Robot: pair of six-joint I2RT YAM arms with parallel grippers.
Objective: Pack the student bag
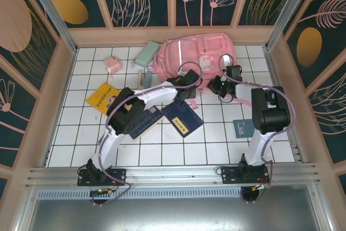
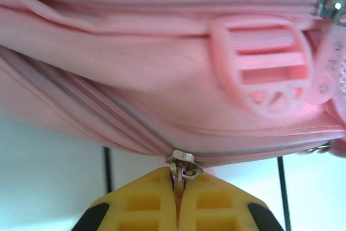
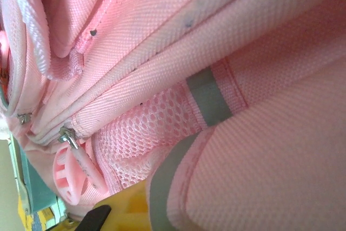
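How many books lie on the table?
4: yellow book far left; dark blue book mid-table; second blue book left of it, partly under the left arm; small teal book beside the right arm. Others may hide under the bag.

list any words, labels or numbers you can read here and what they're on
Nothing is legible.
yellow book: cover print too small.
dark blue book: label too small.
second blue book: label too small.
teal booklet: print too small.
pull tab on the student bag: marks blurred.
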